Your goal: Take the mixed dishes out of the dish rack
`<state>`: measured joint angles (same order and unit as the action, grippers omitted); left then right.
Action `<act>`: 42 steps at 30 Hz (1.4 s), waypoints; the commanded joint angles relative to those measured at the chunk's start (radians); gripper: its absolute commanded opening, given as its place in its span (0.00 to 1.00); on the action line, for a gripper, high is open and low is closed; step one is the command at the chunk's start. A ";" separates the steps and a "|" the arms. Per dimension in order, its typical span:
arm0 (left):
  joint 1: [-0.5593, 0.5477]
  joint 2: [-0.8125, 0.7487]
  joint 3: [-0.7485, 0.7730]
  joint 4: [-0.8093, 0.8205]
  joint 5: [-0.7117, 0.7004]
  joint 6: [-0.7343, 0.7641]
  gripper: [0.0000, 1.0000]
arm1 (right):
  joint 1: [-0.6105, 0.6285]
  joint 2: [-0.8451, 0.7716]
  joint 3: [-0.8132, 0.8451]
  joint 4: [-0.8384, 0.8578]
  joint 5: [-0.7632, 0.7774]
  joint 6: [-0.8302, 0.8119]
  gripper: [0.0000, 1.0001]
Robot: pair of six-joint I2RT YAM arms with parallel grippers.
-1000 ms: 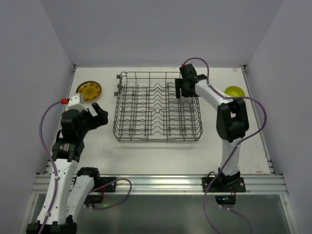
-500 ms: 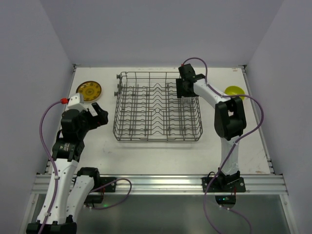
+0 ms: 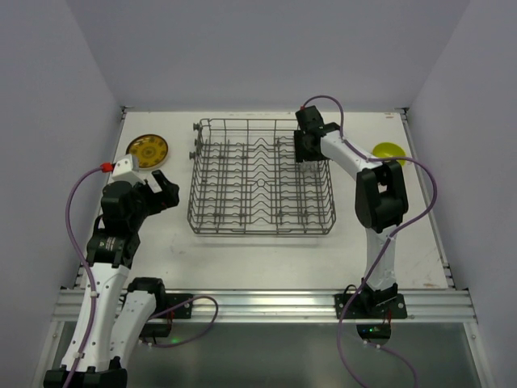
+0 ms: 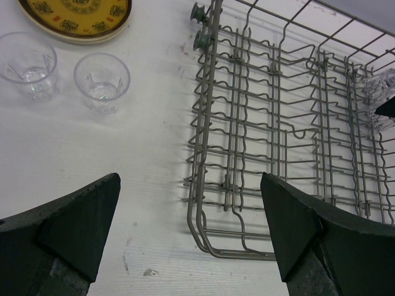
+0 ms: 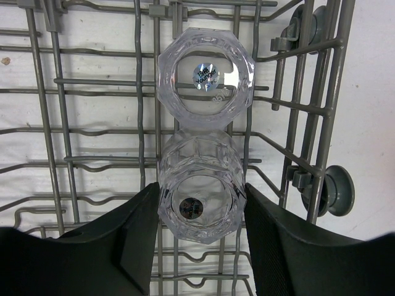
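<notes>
On the white table [image 3: 242,250], at the far left, a round brown-and-yellow patterned plate [image 3: 148,149] lay flat, with two small clear glasses [image 4: 102,81] standing upright just beside it. The left gripper [image 4: 191,231] hovered over bare table near the left edge of the large grey wire dish rack [image 3: 260,176], its jaws spread wide and holding nothing. The rack's rows of upright tines were bare except at the far right corner, where two faceted clear glasses stood touching, one behind the other. The right gripper [image 5: 200,216] reached down there, a finger [image 5: 139,237] pressed on each side of the nearer clear glass [image 5: 200,194]; the farther glass [image 5: 205,77] stood free. A yellow-green bowl [image 3: 387,151] sat on the table right of the rack.
</notes>
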<state>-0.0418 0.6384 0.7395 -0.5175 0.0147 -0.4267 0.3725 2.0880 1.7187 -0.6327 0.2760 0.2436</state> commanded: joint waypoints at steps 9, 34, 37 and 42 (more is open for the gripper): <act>-0.006 -0.005 -0.003 0.042 0.004 0.008 1.00 | -0.003 -0.094 0.027 -0.030 0.026 0.017 0.41; -0.070 0.102 -0.226 0.968 0.975 -0.511 1.00 | 0.032 -0.753 -0.539 0.599 -0.963 0.250 0.31; -0.190 0.159 -0.180 1.053 0.910 -0.543 1.00 | 0.074 -0.830 -0.678 0.810 -1.080 0.347 0.29; -0.308 0.237 -0.132 1.123 0.809 -0.587 1.00 | 0.098 -0.864 -0.771 1.065 -1.165 0.459 0.29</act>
<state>-0.3157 0.8532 0.5545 0.4133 0.8375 -0.9119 0.4683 1.2560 0.9718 0.1215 -0.7300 0.5800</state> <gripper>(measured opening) 0.997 0.545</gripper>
